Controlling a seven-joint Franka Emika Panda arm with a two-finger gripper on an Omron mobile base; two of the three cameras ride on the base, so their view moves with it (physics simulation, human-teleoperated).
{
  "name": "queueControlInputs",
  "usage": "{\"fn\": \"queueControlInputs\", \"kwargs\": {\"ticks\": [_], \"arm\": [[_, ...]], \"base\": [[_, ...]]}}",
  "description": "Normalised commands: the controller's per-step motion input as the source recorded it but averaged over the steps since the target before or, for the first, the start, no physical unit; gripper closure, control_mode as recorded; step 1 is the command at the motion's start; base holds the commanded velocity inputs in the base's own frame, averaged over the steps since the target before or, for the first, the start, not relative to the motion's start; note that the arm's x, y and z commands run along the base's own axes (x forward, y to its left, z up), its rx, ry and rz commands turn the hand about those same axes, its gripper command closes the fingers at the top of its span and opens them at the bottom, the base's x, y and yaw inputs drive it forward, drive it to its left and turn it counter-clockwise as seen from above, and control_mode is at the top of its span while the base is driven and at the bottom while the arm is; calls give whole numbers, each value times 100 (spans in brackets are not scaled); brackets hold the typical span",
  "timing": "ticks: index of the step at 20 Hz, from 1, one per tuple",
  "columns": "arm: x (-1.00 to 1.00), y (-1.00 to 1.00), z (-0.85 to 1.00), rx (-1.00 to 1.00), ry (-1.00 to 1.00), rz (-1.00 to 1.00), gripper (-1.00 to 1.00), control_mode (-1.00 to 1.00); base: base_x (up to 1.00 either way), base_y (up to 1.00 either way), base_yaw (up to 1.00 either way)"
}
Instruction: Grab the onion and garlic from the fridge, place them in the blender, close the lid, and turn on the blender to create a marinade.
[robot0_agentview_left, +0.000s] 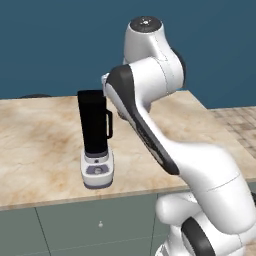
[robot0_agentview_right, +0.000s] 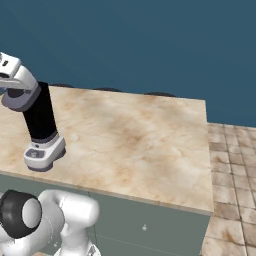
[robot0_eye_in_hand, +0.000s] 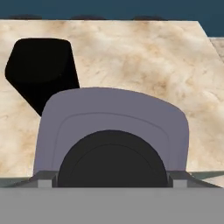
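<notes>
A beige marble tabletop (robot0_agentview_right: 140, 135) runs before a dark blue wall. The black blender (robot0_agentview_left: 95, 135) stands near its front edge. The end effector (robot0_eye_in_hand: 112, 181) grasps the grey-lilac lid (robot0_eye_in_hand: 113, 118), held above, beside the jar's open top.

Lid (robot0_eye_in_hand: 111, 131) lower edge cut by hand view bottom; covers part of blender (robot0_eye_in_hand: 41, 70). Arm (robot0_agentview_left: 150, 125) hides counter (robot0_agentview_left: 40, 135) behind.

The marble-look counter (robot0_agentview_right: 140, 135) carries the blender (robot0_agentview_left: 96, 140), apparently standing upright near its front edge.
</notes>
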Motion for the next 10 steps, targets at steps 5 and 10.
{"fn": "queueControlInputs", "kwargs": {"ticks": [5, 10], "arm": [[60, 44, 2, 0, 21, 6, 100, -100], [49, 27, 8, 0, 17, 5, 100, -100]], "base": [[0, 0, 0], [0, 0, 0]]}}
